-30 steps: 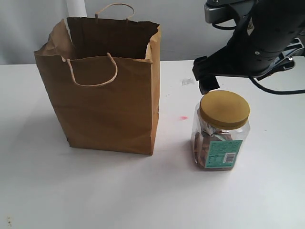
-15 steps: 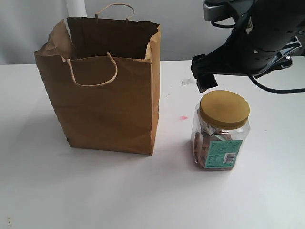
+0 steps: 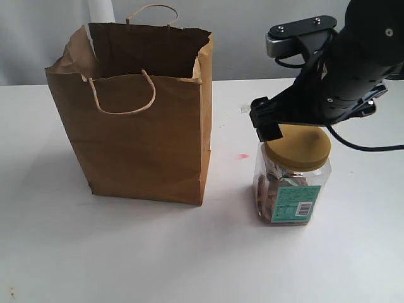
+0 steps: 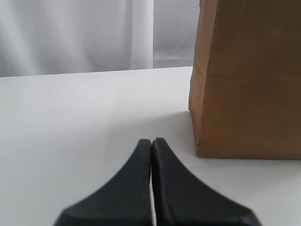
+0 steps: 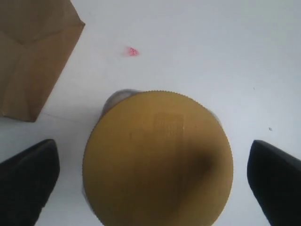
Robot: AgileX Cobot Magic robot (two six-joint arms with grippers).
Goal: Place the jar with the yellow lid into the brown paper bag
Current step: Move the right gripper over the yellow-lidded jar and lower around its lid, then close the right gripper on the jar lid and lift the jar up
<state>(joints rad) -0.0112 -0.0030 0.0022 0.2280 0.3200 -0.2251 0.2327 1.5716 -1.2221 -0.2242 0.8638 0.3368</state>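
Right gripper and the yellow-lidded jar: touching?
Apart. The right wrist view shows the right gripper open, its fingers wide of the lid of the yellow-lidded jar, with white table visible on both sides.

The right claw hides the far rim of the yellow-lidded jar; label print is unreadably small.

A white tabletop fills the lower frame, bearing a small pink speck just right of centre and tiny brown specks in the lower left corner. A grey wall runs across the top, with a white post at upper left.
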